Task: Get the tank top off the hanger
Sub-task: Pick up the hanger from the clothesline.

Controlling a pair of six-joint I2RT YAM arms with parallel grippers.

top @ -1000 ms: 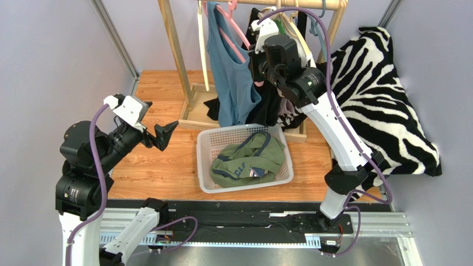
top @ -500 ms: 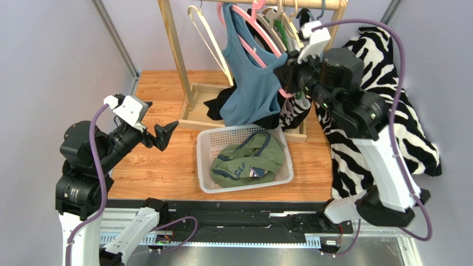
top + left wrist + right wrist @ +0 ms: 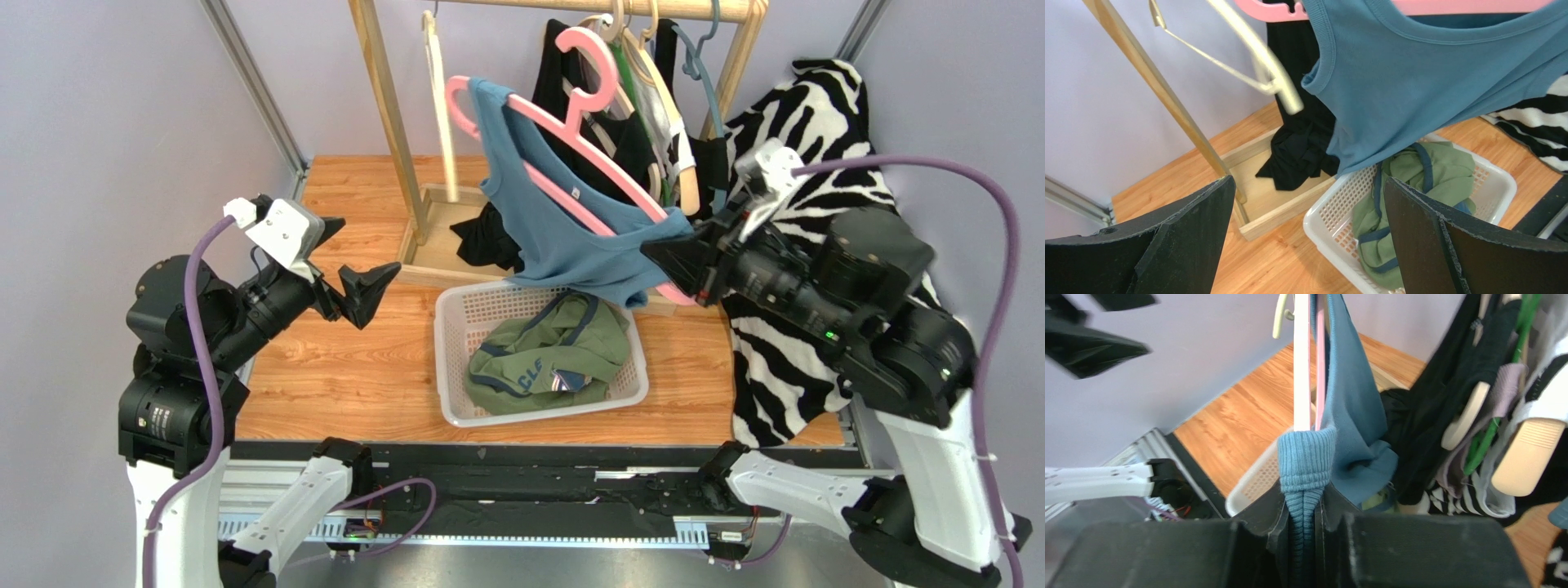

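A blue tank top [image 3: 577,227] hangs on a pink hanger [image 3: 577,86], stretched out toward the right and above the basket. My right gripper [image 3: 669,260] is shut on the tank top's shoulder strap and the hanger end; the pinched blue ribbed cloth [image 3: 1306,471] shows between its jaws. The hanger's hook is off the wooden rail [image 3: 613,6]. My left gripper [image 3: 356,294] is open and empty, left of the basket, facing the tank top [image 3: 1425,73], which hangs above and beyond it.
A white basket [image 3: 456,321] holds a green garment [image 3: 546,355]. A wooden rack post [image 3: 390,123] and its base tray [image 3: 429,251] stand behind. Other clothes and hangers [image 3: 650,98] crowd the rail. A zebra blanket [image 3: 846,135] lies at right.
My right arm has swung right and toward me, dragging the tank top and pink hanger away from the rail and tilting them out over the basket. My left gripper has barely shifted.
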